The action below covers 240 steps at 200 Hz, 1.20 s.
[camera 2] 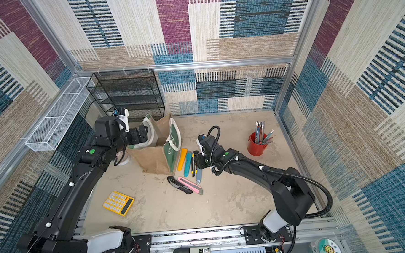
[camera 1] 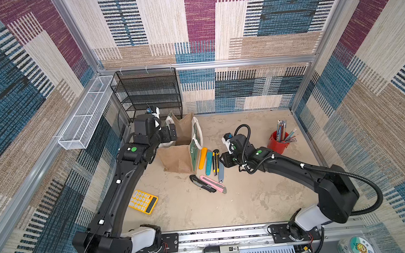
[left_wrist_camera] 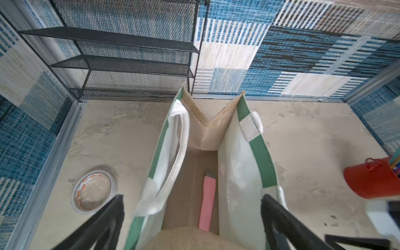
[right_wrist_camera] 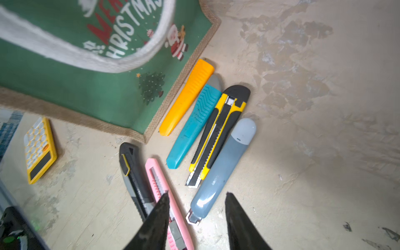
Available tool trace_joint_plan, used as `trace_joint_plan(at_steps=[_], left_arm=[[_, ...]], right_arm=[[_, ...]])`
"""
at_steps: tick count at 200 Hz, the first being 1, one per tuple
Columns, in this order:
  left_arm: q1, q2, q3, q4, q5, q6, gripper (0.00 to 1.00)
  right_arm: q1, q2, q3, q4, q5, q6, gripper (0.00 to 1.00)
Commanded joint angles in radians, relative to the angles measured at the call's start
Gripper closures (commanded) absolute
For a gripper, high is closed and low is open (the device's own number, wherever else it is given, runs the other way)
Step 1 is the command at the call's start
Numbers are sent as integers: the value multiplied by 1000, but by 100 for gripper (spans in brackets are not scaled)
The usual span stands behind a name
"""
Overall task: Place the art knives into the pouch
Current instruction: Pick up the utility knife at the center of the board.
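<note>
The pouch (camera 1: 179, 154), a tan burlap tote with green printed panels (right_wrist_camera: 86, 86), stands open at the back left. A pink art knife (left_wrist_camera: 207, 205) lies on its bottom. My left gripper (left_wrist_camera: 192, 195) hangs open over the pouch mouth (camera 1: 172, 133), holding nothing. Several more art knives lie right of the pouch: orange (right_wrist_camera: 188, 97), teal (right_wrist_camera: 194, 125), yellow-black (right_wrist_camera: 218, 134), grey-blue (right_wrist_camera: 225, 166), black (right_wrist_camera: 134, 177) and pink (right_wrist_camera: 158, 184). My right gripper (right_wrist_camera: 197, 193) hovers low over the grey-blue knife's blade end, jaws apart, empty.
A red pen cup (camera 1: 278, 142) stands at the back right. A yellow calculator (camera 1: 143, 201) lies front left. A black mesh rack (camera 1: 147, 94) and a white wire basket (camera 1: 86, 114) line the back left. A tape roll (left_wrist_camera: 93, 190) lies left of the pouch.
</note>
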Motion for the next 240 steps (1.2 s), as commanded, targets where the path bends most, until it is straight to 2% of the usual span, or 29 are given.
trace_joint_plan(at_steps=[1,13,46,69,109,152,195,240], left_arm=[[-36,-43,-25,-7,0,-27,1],[-61,-74,-44,-16,-2,-34,1],[-133,-171,-115,-46,14,-50,1],[-135,-231,-197,-44,107,-54,1],[-135,-297,-269,-75,129,-32,1],[-135,-299,-287,-62,145,-20,1],[-135,-283,-290,-47,199,-15,1],[-134,-287,-292,-48,192,-2,1]], right_arm=[[2,54,22,-6,28,50,59],[0,92,32,-12,18,60,64],[-5,176,58,-37,74,91,65],[-26,214,55,-20,74,119,66],[-37,240,41,70,22,131,68],[-46,304,64,77,-4,134,72],[-53,332,105,42,69,151,72],[-53,361,104,37,73,166,72]])
